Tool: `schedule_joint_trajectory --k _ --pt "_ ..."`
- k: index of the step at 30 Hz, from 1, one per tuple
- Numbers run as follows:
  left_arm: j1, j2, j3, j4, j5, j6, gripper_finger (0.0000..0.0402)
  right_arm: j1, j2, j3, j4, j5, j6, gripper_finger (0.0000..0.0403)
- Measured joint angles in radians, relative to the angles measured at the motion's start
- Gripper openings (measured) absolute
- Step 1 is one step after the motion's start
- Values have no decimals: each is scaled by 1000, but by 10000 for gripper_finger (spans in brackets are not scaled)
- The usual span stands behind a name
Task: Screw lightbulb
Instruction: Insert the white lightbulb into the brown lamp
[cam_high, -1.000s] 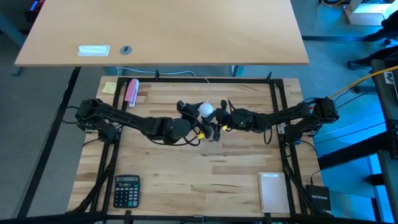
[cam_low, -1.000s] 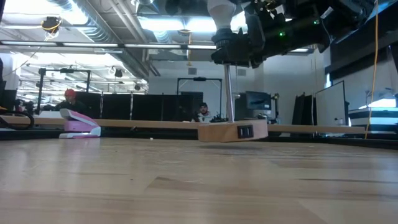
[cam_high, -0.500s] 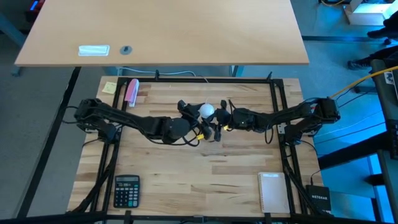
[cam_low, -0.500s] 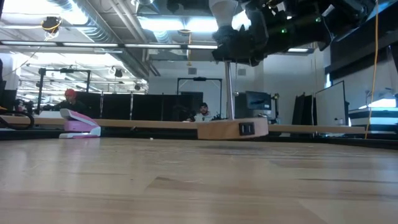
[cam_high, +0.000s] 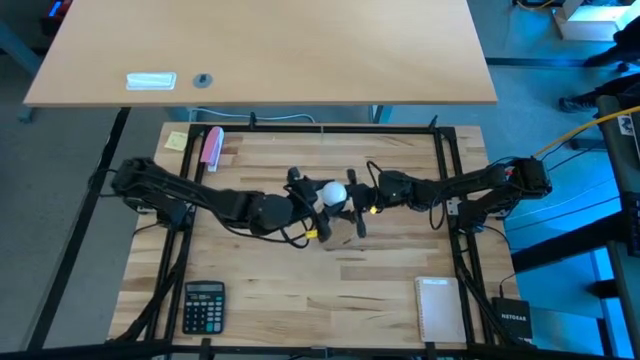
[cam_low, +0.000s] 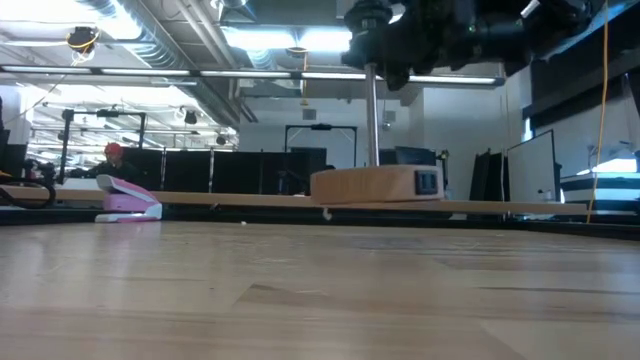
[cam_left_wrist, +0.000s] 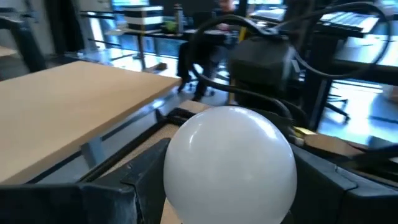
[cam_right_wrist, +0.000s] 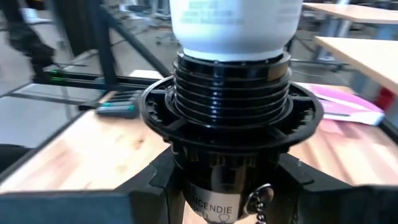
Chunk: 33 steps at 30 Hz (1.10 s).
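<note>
The white lightbulb (cam_high: 333, 193) stands upright with its neck (cam_right_wrist: 235, 28) in a black threaded socket (cam_right_wrist: 231, 99). The socket tops a thin metal rod (cam_low: 372, 120) on a round wooden base (cam_low: 378, 184), which hovers above the tabletop. My left gripper (cam_high: 320, 197) reaches in from the table's left and is shut on the bulb's globe (cam_left_wrist: 229, 163). My right gripper (cam_high: 353, 200) reaches in from the table's right and is shut on the socket. In the high view the arms and the bulb partly hide the wooden base. My left gripper pinches the round globe by its two opposite sides (cam_left_wrist: 177, 171) between its two fingers (cam_left_wrist: 140, 183). The fingers come in about level from the table's left. The bulb stays upright, its neck down in the socket. My right gripper pinches the black socket's lower body (cam_right_wrist: 186, 183), under the threaded collar, between its two fingers (cam_right_wrist: 152, 183). They come in about level from the table's right. The lamp stands upright in the hold, its rod and wooden base (cam_low: 350, 186) hanging clear of the table.
A pink stapler (cam_high: 211, 147) and a yellow note (cam_high: 177, 140) lie at the far left corner. A calculator (cam_high: 204, 305) lies near left, a notepad (cam_high: 437, 308) near right. Black frame rails (cam_high: 452, 170) edge the table, and a pale desk (cam_high: 260, 50) stands beyond it.
Both grippers have risen and drifted a little toward the table's near edge, carrying bulb and lamp together. The wooden base, which sat low and slightly tilted, now hangs level and clear of the tabletop.
</note>
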Motion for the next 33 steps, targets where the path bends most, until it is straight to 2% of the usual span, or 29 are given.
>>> schedule_joint_trajectory --k 3,8,13,18,22,27,31,33 --pt "1 -8 0 1 71 13 241 0 0 14 -7 -76 2 149" --pt "0 -10 1 7 188 28 241 1 0 41 -25 -272 41 149" --pt "2 -10 2 28 350 86 241 3 0 63 -23 -410 80 149" --pt "7 -9 3 39 433 119 238 14 0 84 -24 -533 121 149" --pt "27 -6 3 68 588 189 238 35 7 116 -70 -628 103 149" --pt "42 -2 0 89 720 267 238 63 8 127 -140 -647 24 149" --pt "42 -3 0 89 702 278 241 64 8 129 -139 -632 5 149" --pt "42 -4 -2 91 671 246 260 64 8 129 -143 -607 -12 149"
